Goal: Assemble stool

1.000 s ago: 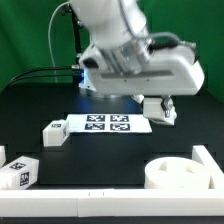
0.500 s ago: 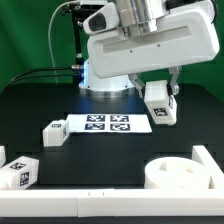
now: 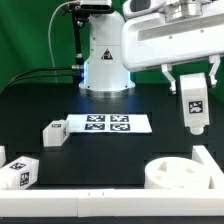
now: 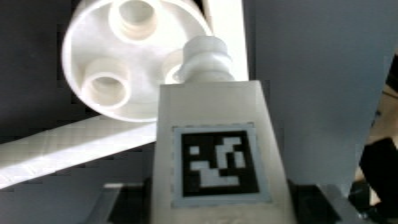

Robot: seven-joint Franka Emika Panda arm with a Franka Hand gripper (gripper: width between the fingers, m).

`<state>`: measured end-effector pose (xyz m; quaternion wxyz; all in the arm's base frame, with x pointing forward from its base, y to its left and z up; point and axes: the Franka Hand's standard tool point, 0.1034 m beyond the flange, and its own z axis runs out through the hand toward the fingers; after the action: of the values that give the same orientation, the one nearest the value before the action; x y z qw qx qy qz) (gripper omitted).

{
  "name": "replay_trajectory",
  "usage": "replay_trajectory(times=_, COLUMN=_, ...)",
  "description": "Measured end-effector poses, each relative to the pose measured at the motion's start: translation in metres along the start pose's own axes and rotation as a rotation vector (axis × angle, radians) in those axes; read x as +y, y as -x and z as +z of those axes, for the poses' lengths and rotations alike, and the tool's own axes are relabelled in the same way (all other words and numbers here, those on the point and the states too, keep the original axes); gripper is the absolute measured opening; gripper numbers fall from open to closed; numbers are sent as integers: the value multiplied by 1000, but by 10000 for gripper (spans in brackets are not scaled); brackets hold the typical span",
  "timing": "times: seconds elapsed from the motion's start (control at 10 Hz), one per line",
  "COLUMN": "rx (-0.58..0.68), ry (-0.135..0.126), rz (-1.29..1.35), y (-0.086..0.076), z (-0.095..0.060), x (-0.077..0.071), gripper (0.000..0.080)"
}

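While two-finger gripper [image 3: 192, 82] clamps short blocky white plastic leg [image 3: 192, 108] above round white dish-shaped seat [image 3: 178, 172]: risk of tilted leg missing socket [image 4: 107, 88] on descent, jamming, twisting in grip.

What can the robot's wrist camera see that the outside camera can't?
Only the wrist view looks down into the seat, so you can see its round sockets. Only the exterior view shows the marker board, a loose leg beside it, a second leg nearer the camera, and the end effector from outside. Both views show the held leg with its black-and-white tag, lifted off the table, and the seat.
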<state>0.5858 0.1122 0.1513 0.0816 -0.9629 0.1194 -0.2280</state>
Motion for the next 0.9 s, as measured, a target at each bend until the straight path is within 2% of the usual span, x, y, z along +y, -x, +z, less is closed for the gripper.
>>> replay_trajectory(times=0.2, rx=130, ry=-27, rz=-7, y=3, z=2, x=-7, gripper=334)
replay_trajectory(times=0.3, rx=155, ry=-27, rz=-38, y=4, z=5, x=-8, gripper=334)
replay_trajectory(times=0.4, rx=157, ry=-9, rz=-152, y=0, z=10, x=-9, gripper=334)
replay_trajectory(times=0.5, rx=162, ry=15, rz=-233, y=-18, z=11, x=2, gripper=334)
replay_trajectory(times=0.6, rx=170, ry=25, rz=-270, y=-26, z=14, x=7, gripper=334)
replay_trajectory(times=0.7, rx=184, ry=25, rz=-320, y=-23, z=18, x=3, gripper=334)
replay_trajectory(times=0.9, rx=179, ry=26, rz=-317, y=-22, z=19, x=3, gripper=334)
